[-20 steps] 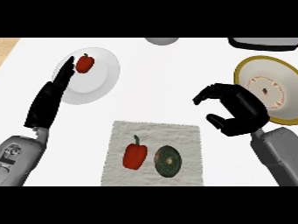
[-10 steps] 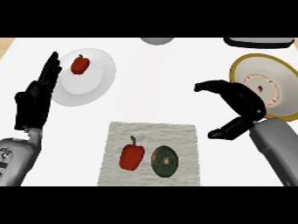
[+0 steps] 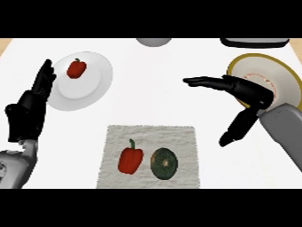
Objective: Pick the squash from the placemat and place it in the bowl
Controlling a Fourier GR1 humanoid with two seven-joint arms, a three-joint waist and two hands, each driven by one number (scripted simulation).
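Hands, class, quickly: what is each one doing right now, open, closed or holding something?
Left hand: open, fingers straight, holding nothing, beside the plate.
Right hand: open, fingers and thumb spread, holding nothing.

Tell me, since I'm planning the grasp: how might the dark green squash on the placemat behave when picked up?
The squash looks round and squat with a smooth rind, so it would probably stay stiff in the hand but might slip or roll if nudged sideways. The placemat under it looks like soft cloth and may bunch. The red pepper lies close beside it, crowding one side.
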